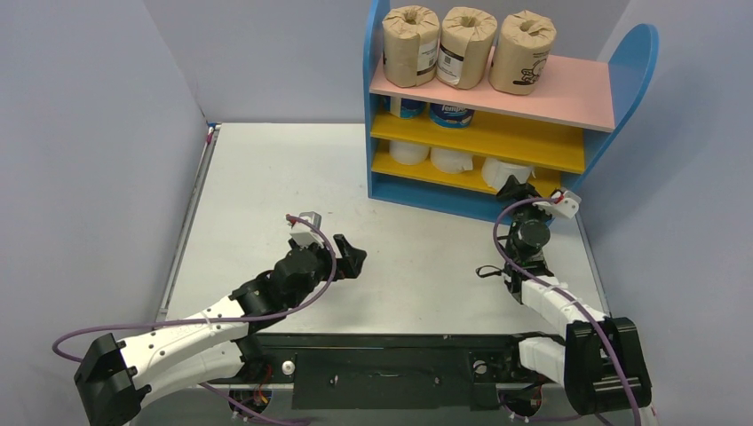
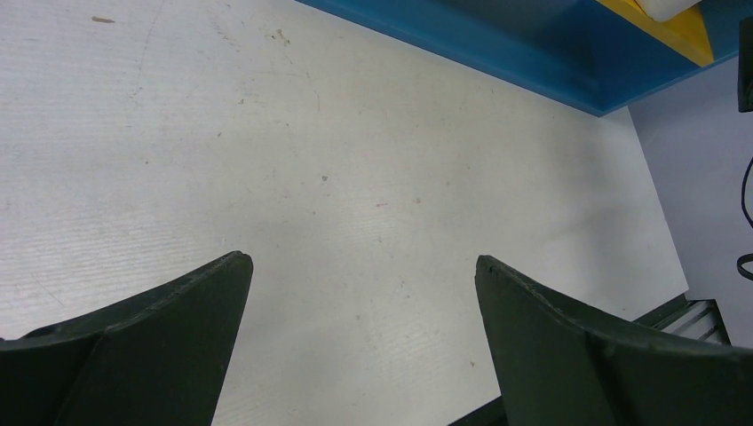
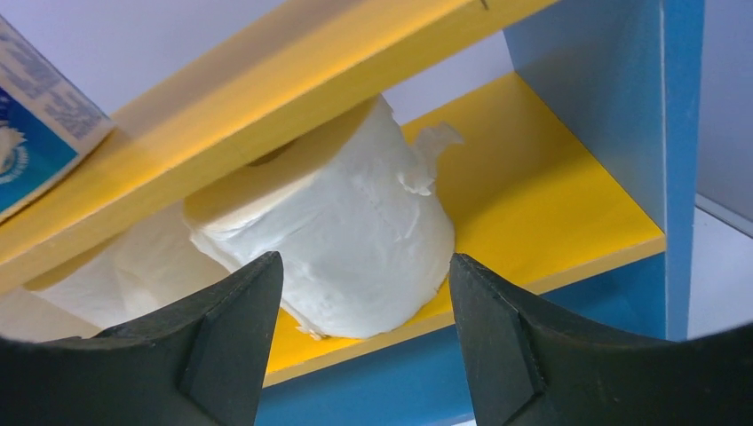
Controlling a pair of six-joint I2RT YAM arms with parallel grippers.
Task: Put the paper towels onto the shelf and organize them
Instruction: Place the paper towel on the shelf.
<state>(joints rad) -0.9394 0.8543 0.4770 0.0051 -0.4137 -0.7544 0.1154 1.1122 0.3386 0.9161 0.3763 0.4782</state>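
- Filling all three tiers of the shelf (image 1: 577, 98): three brown-wrapped rolls (image 1: 468, 46) on top, two Tempo rolls (image 1: 451, 114) in the middle, three white rolls (image 1: 453, 160) lowest.
- Right end effector (image 3: 364, 271), jaws apart, faces the rightmost white roll (image 3: 337, 222) without gripping it.
- Left end effector (image 2: 364, 266) is apart over the counter (image 2: 266, 133); placing looks essentially done.

The top camera looks down from behind the arms on the whole table (image 1: 293, 177) and shelf (image 1: 375, 106). The left wrist camera faces the table closely, shelf base at top. The right wrist camera is very near the lowest board (image 3: 533, 177) (its white roll (image 3: 355, 231) shows from above too).
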